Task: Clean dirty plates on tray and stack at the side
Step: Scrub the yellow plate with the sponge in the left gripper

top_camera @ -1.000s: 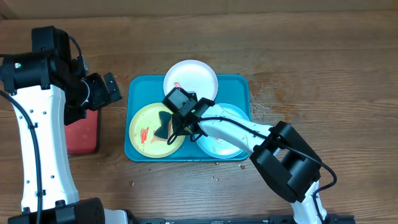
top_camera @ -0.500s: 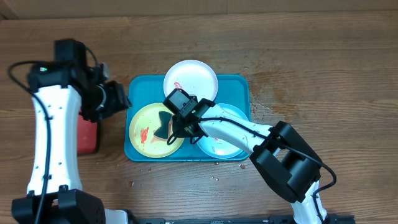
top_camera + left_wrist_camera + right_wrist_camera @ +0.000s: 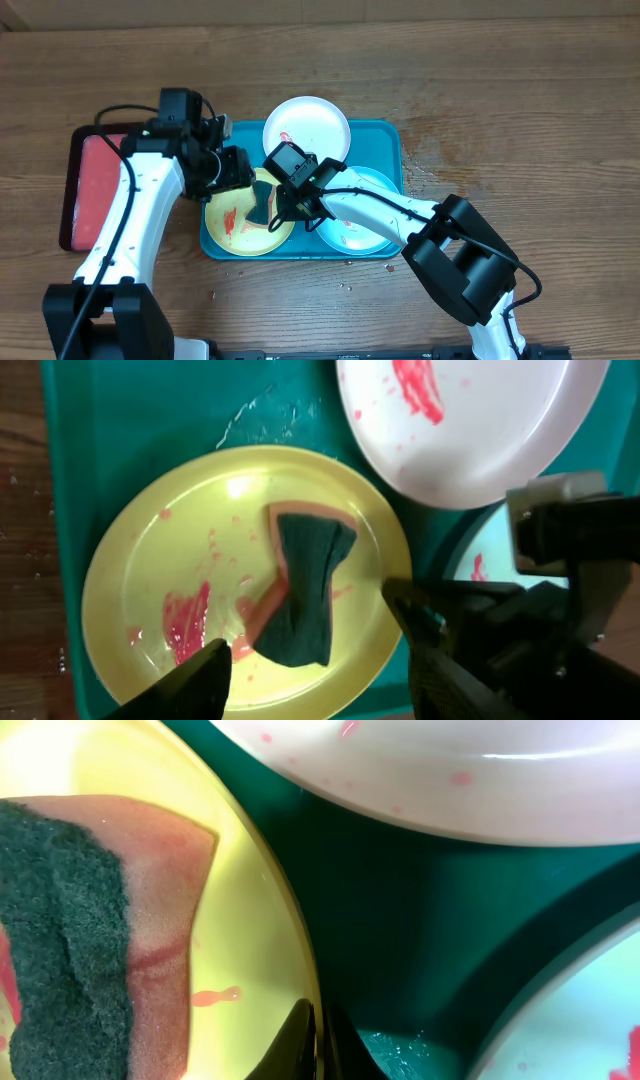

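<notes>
The teal tray (image 3: 385, 140) holds three plates. A white plate (image 3: 306, 128) with a red smear lies at the back. The yellow-green plate (image 3: 232, 215) is at the left, the mint plate (image 3: 360, 225) at the right. A green-and-orange sponge (image 3: 305, 585) lies on the yellow-green plate (image 3: 180, 550) among red smears. My left gripper (image 3: 315, 665) hovers open over that plate, one finger on each side of the sponge's near end. My right gripper (image 3: 320, 1035) is shut on the yellow-green plate's rim (image 3: 290, 930), beside the sponge (image 3: 70, 950).
A dark-rimmed tray with a red inside (image 3: 100, 190) lies left of the teal tray, partly under my left arm. Water drops speckle the wooden table (image 3: 480, 120) near the teal tray's front edge. My right arm crosses over the mint plate.
My left arm has swung right, off the red tray and over the yellow-green plate, its jaws narrowing partway. My right gripper has closed onto that plate's rim.
</notes>
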